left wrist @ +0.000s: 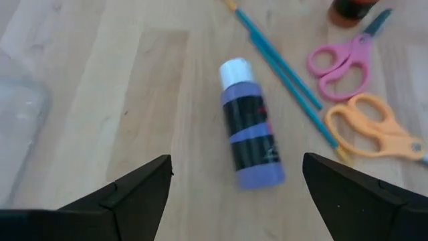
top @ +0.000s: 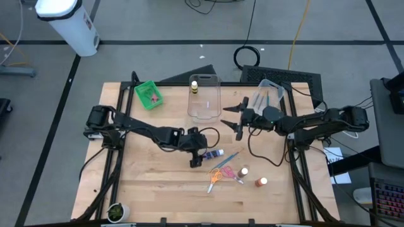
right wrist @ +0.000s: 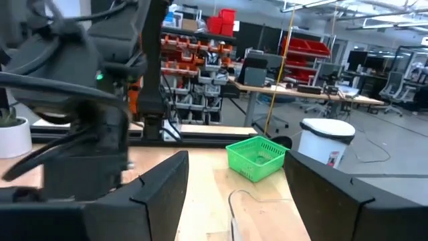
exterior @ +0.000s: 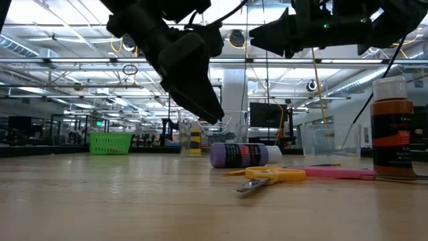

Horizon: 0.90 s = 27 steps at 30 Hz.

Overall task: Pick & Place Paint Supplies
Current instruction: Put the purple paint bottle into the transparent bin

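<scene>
Lying flat on the pale wood-plank counter (top: 151,189) at centre frame, the cylindrical white-capped purple paint bottle (left wrist: 249,125) sits below the left gripper's (left wrist: 235,184) released jaws; the right gripper's (top: 238,118) jaws are spread too.

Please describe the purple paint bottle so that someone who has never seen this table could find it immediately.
On the wooden table, look near the middle, just below the open left end effector. There the purple paint bottle lies on its side, next to blue paintbrushes and the orange scissors. It is the only purple item, it has a white cap, and it is lying flat, unlike the upright orange-brown bottle.
</scene>
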### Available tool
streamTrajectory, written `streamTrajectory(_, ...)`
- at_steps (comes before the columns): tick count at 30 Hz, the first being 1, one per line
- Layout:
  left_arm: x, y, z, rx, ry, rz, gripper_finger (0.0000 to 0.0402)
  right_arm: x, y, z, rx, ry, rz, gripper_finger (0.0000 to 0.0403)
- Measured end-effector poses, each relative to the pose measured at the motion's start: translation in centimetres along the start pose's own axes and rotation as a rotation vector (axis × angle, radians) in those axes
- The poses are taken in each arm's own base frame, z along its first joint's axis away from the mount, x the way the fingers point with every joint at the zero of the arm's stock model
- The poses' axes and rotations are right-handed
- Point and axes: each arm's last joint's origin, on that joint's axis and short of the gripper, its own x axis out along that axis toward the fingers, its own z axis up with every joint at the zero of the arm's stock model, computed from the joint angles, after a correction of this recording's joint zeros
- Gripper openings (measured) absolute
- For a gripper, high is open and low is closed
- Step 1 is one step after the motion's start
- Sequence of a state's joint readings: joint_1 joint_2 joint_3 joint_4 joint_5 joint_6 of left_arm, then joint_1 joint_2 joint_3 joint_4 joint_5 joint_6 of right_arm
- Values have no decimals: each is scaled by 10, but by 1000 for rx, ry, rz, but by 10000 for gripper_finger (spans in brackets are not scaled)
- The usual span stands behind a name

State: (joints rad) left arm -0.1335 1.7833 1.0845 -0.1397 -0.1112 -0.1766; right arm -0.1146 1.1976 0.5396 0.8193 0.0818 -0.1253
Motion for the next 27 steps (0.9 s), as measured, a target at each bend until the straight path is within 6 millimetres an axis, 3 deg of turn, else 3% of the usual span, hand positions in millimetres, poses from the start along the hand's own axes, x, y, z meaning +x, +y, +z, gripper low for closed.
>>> streamTrajectory(8, 35, -13, -12, 42, 17, -18, 339, 0, 0, 1, -7, -9, -3, 238)
streamTrajectory(13, 58, -4, -23, -6, 76, 46, 338, 0, -1, 3, -18, -25, -7, 238)
streamTrajectory(17, 60, 1, -23, -53, 91, 42, 321, 0, -1, 3, -23, -28, -7, 238)
streamTrajectory(21, 58, 1, -22, -38, 96, 29, 269, 0, -1, 3, -23, -28, -6, 238)
streamTrajectory(27, 54, 1, -20, 10, 100, -11, 132, 0, -1, 3, -23, -27, -6, 238)
